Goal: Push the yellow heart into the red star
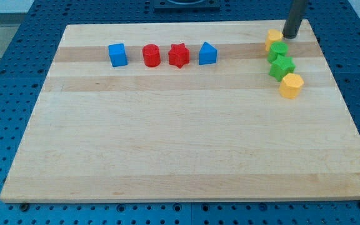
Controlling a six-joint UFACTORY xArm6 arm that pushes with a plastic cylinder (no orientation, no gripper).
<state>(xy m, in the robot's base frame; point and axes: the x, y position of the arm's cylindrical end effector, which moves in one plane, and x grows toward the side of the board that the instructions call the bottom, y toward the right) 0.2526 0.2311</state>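
- Wooden bench (186, 162) lies on a blue perforated base, its lower half bare.
- My tip (289, 36) stands at the view's top right; no hand is fitted, only the rod, touching nothing I can confirm.
- Yellow heart (273, 39) sits just left of my tip, at the top of a slanting column; which way it points, and its long axis, I cannot tell.
- Below it: green block (278, 52), green star (282, 67), yellow hexagon (290, 85).
- Red star (179, 55) is well apart to the left, in a row: blue cube (117, 54), red cylinder (151, 55), then the star, then blue block (207, 54).
- That blue block stands between heart and star.
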